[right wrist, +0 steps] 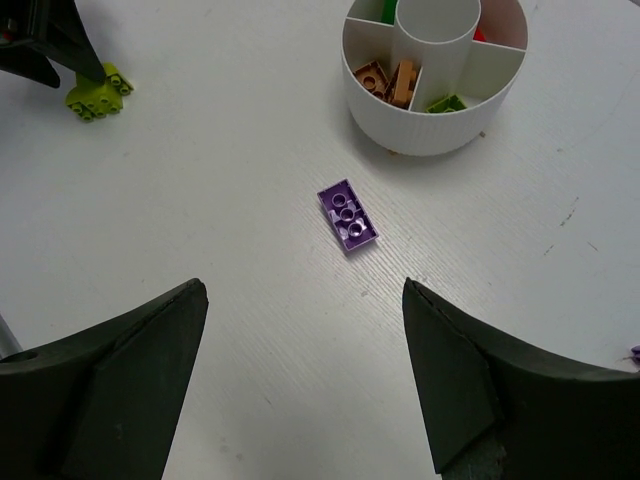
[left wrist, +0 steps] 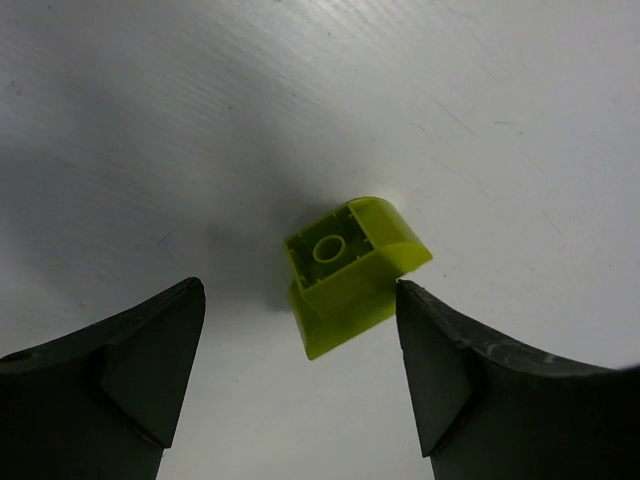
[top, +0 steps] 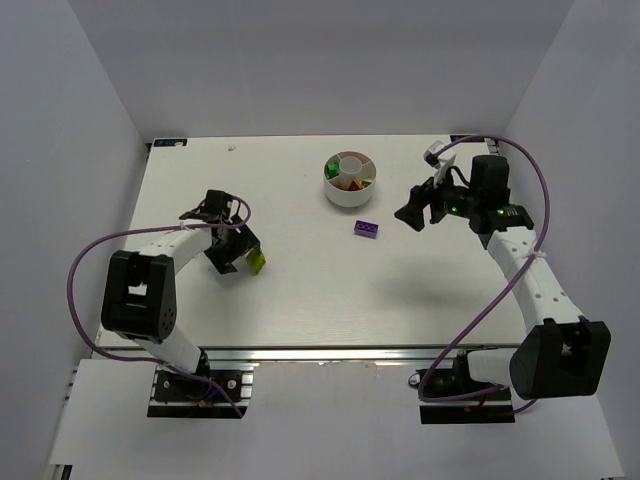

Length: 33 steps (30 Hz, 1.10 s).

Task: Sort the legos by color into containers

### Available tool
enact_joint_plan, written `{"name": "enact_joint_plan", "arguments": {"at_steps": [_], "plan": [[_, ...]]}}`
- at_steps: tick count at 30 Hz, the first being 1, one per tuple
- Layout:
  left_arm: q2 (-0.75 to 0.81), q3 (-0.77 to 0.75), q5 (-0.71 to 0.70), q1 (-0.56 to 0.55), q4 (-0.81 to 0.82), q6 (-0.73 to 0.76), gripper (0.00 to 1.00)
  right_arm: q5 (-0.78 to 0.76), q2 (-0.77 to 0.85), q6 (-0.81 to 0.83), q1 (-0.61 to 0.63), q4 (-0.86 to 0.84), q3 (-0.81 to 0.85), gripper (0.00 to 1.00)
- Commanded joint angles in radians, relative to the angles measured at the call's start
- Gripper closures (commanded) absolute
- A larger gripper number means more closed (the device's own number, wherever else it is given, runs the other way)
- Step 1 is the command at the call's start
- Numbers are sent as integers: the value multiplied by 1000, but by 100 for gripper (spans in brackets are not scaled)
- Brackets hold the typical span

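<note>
White table [top: 300,290] with pale walls on three sides carries everything. Near its far edge stands the round white dish [right wrist: 430,135]. One of its wedge compartments holds orange bricks [right wrist: 390,80], the next one a green brick [right wrist: 448,103], and something red shows in a further wedge.

The yellow-green brick [left wrist: 350,275] lies on the table between the two fingers of the left gripper [left wrist: 298,300], on the left side of the table and well apart from the dish. It is tilted, and its hollow underside faces the wrist camera. The jaws stand wide apart and do not clamp the brick. It sits closer to the finger on the right of the wrist view, but I cannot tell if it touches that finger. The other finger is clearly apart from it.

The purple brick [right wrist: 348,214] lies flat on the table just in front of the dish, with the hollow side and its round tubes up. The right gripper [right wrist: 305,300] hangs above the table on the right. Its jaws are also wide apart and it holds nothing — in its own view the purple brick lies ahead of the fingers, between them and the dish, touching neither.
</note>
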State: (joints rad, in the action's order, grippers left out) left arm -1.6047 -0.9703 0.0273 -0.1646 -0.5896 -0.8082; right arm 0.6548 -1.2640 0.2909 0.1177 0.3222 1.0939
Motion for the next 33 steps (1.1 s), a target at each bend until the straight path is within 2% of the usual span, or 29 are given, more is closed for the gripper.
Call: {"name": "enact_joint_plan", "arguments": {"at_steps": [1, 9, 33], "plan": [[-23, -41, 17, 5, 23, -3, 14, 2, 44, -10, -6, -48, -12, 17], [-70, -103, 37, 4, 25, 1, 14, 12, 74, -25, -9, -58, -66, 17], [-190, -169, 62, -19, 10, 6, 15, 26, 84, -10, -10, -83, -138, 17]]}}
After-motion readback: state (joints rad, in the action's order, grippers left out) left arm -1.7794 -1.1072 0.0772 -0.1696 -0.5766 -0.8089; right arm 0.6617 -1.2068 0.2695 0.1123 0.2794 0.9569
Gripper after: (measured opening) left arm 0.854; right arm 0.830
